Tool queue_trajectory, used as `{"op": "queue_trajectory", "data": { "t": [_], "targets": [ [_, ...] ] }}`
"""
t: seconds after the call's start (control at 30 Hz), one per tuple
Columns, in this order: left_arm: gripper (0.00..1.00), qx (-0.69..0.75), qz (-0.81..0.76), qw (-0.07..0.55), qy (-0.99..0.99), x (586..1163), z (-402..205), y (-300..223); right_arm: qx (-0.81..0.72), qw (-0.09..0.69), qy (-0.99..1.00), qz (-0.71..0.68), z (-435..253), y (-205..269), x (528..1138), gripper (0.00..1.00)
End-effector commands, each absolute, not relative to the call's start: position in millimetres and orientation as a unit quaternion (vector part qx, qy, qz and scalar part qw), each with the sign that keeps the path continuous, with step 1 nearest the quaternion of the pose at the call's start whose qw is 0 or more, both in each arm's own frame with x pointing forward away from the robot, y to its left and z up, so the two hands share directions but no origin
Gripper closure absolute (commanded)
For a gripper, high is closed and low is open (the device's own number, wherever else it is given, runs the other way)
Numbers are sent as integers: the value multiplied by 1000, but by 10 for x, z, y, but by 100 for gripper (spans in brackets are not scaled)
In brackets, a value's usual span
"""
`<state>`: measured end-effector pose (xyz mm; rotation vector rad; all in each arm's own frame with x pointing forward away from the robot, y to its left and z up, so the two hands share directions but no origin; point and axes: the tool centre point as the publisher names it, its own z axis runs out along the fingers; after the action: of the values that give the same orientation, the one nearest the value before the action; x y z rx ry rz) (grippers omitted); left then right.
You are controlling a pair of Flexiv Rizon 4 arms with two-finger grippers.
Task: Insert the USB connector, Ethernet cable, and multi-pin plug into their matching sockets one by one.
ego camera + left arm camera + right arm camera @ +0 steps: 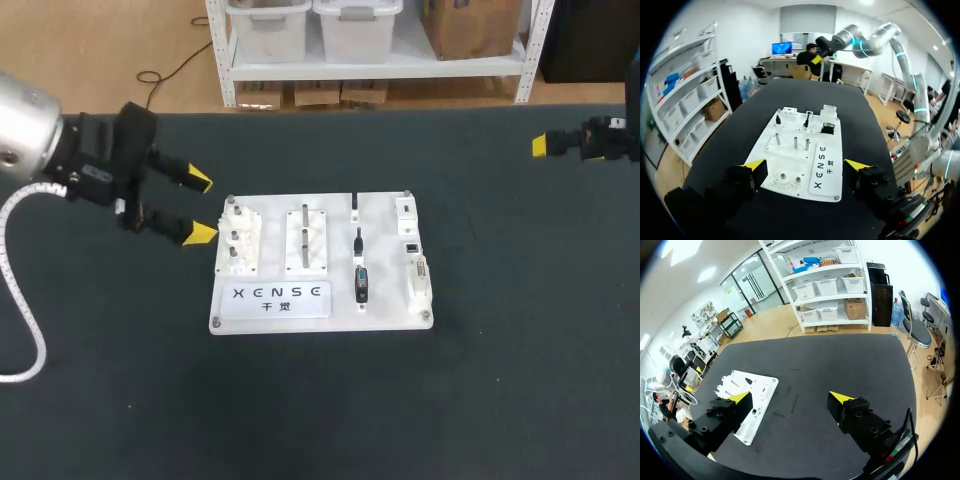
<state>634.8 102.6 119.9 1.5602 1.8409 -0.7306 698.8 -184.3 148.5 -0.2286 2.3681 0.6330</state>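
Ahead of the left gripper (805,165), whose fingers are spread and empty, lies the board (790,160). Its plugs (806,121) stand in the far half, with sockets (829,109) just beyond them. Well apart from the board hangs the right gripper (790,397), also spread. The plugs look small, light and rigid. I'd pinch the shell's flat sides, clear of the mating end, since pins could bend.

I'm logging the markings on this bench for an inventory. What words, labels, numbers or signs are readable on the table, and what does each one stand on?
"XENSE": large dark letters on the white label, which lies along the edge of the white board nearest the robot.
"千觉": two smaller characters just under those letters, on the same label.
Nothing else can be read. Any print elsewhere on the board is too small to make out, and no numbers or signs show.
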Motion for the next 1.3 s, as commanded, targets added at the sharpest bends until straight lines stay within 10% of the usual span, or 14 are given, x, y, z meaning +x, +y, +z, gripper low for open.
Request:
{"op": "queue_trajectory", "data": {
  "t": [0.03,1.3],
  "targets": [
    [0,679,-309,236,623,6492,1166,899,-87,333,907,241,1489,-1840,6987,0],
    [0,623,-263,252,692,6602,992,623,-87,333,907,241,1489,-1840,6987,0]
  ]
}}
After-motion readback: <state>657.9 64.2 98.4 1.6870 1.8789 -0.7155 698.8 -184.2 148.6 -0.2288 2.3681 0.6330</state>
